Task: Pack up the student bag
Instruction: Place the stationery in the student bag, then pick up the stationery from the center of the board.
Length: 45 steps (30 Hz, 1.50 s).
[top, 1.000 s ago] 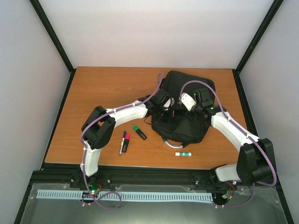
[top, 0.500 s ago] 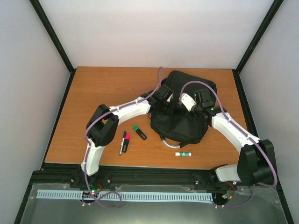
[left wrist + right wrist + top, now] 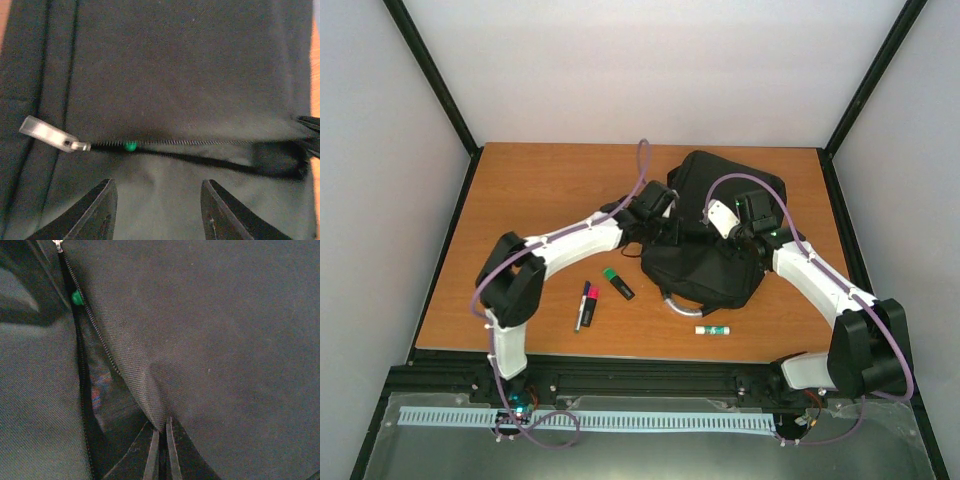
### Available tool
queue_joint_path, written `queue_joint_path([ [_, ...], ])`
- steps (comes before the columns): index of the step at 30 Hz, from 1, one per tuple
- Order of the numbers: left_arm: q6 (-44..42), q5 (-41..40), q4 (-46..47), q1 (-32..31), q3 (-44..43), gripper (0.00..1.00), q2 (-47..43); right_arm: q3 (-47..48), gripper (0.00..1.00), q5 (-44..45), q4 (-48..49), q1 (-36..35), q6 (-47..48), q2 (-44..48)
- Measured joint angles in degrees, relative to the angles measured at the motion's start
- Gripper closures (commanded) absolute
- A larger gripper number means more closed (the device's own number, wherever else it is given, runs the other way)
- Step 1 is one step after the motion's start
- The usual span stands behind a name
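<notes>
The student bag, a black fabric backpack, lies at the right middle of the table. My left gripper hovers open at its left edge. In the left wrist view the fingers stand apart over bare bag fabric, just short of the zipper. The clear zipper pull and a green bead lie free ahead of them. My right gripper rests on the bag top, and in its own view it is shut on a raised fold of bag fabric beside the open zipper slit.
On the table left of the bag lie a pink-capped marker and a green highlighter. A white glue stick lies in front of the bag, near its grey loop handle. Something colourful shows inside the open slit.
My left gripper has opened and risen a little over the bag, its elbow swinging left. The right gripper has kept its pinch on the fabric.
</notes>
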<state>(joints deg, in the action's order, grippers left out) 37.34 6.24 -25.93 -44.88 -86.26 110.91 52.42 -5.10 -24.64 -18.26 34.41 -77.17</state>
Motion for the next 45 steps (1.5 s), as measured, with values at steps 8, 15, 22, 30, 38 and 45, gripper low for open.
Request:
queue_joint_path([
  [8,-4.1,0.2,0.4,-0.5,8.7,0.50,-11.1,-0.2,0.97,0.1,0.0,0.0,0.0,0.0],
  [15,-15.2,4.0,2.9,-4.6,19.1,0.35,-15.6,-0.2,0.97,0.2,0.1,0.0,0.0,0.0],
  [22,-25.6,4.5,9.5,-16.8,22.4,0.31,-17.3,-0.5,0.97,-0.1,0.1,0.0,0.1,0.0],
  [30,-34.7,4.4,13.5,-22.5,23.0,0.40,-13.2,-0.5,0.97,-0.7,0.1,0.0,0.0,-0.2],
  [38,-38.8,2.5,13.0,-23.1,22.0,0.41,-9.2,-0.5,0.97,-2.4,-0.2,0.0,-0.2,-0.4],
  [45,-42.3,-0.3,11.5,-23.1,19.8,0.42,-4.6,-0.5,0.97,-3.5,-0.8,0.0,-0.4,-0.5],
])
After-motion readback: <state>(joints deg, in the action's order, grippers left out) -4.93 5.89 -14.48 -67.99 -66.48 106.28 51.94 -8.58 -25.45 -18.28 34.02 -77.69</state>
